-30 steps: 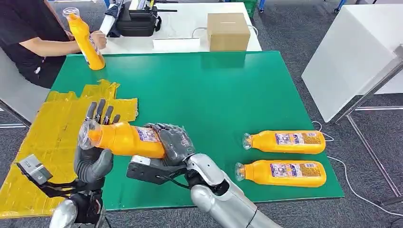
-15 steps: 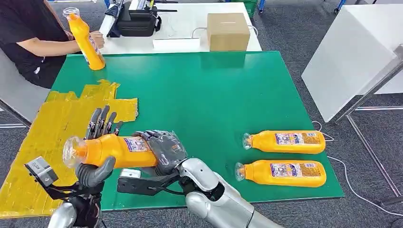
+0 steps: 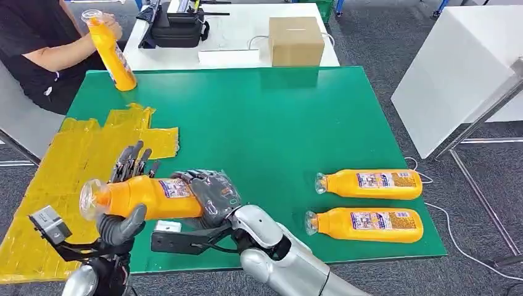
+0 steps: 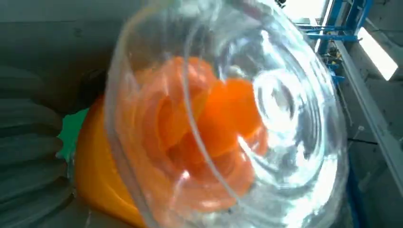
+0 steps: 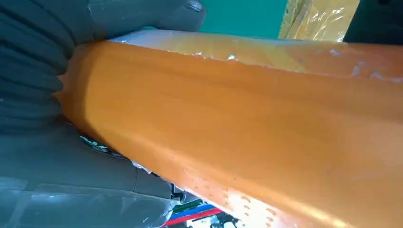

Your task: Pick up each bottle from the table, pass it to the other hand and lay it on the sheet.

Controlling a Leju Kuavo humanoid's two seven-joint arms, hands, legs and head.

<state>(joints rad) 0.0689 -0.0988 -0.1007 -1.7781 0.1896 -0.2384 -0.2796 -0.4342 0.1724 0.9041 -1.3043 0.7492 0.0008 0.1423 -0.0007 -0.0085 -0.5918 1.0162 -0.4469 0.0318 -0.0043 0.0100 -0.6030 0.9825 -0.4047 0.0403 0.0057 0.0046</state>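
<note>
The right hand was wrapped around the base end of the orange bottle, gripping it. The left hand cupped the neck end, thumb below and fingers raised behind; whether it had closed could not be told. The bottle lay level, long axis crosswise, clear cap toward the yellow sheet, which was nearer the left hand.

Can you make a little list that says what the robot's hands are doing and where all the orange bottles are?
held bottle: lying sideways, clear cap toward the yellow sheet
right hand: grips its base end
left hand: cups its neck end
waiting bottles: two lying on the green table, far bottle, near bottle
person: sits behind an upright bottle
</note>
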